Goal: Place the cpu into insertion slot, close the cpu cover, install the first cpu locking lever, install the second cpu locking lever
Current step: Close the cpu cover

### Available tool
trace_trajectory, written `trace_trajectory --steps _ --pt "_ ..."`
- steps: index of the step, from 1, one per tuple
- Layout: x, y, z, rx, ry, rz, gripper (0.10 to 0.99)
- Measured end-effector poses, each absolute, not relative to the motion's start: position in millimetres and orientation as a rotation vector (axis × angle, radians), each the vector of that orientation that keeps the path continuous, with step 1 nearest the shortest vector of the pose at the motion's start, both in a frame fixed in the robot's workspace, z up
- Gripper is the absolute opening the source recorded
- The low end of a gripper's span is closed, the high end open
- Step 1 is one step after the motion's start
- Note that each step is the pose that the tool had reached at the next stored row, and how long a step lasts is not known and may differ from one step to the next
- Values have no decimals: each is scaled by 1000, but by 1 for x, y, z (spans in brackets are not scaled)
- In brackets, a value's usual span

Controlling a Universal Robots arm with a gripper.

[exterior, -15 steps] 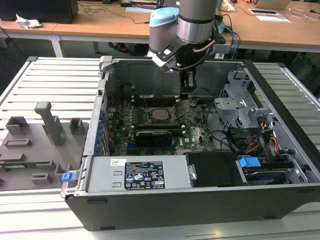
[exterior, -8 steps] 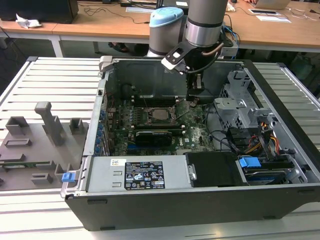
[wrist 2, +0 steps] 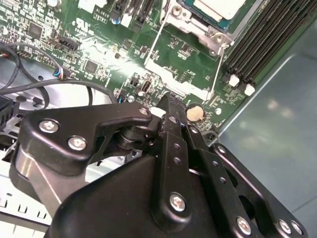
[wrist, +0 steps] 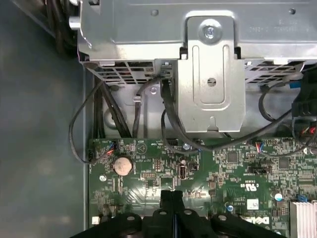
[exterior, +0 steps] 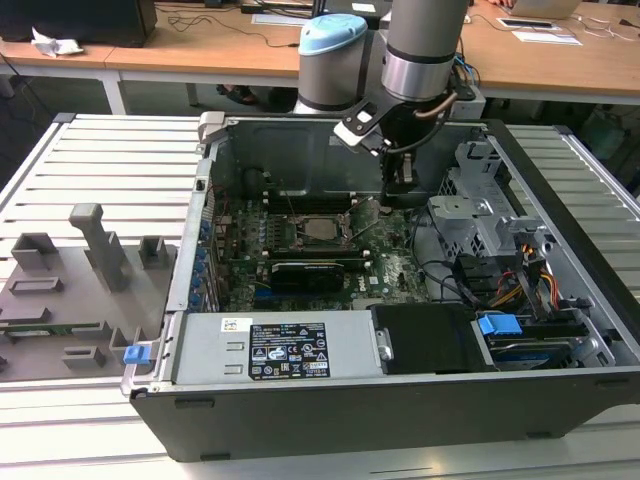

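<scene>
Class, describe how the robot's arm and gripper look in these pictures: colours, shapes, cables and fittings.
The arm is built of thick grey and silver cylinders, and its joint wears a light blue cap. A brownish cable loops at the wrist. The gripper is matt black, made of flat linkage bars and rounded plates fastened with silver screws, and it narrows to slim fingers.

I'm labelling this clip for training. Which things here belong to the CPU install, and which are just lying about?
Job: cpu, in the insertion slot; cpu cover; hand, shut, over the motherboard.
Lying about: coin battery; memory slots; drive cage; power supply; grey fixture tray.
</scene>
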State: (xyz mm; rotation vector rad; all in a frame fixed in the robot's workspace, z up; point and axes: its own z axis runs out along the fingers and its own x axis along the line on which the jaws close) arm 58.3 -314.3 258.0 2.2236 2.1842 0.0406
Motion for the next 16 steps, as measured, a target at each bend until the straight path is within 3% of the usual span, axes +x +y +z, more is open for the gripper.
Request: trace_trajectory --steps 16 --pt "47 -314 250 2217 2191 41 106"
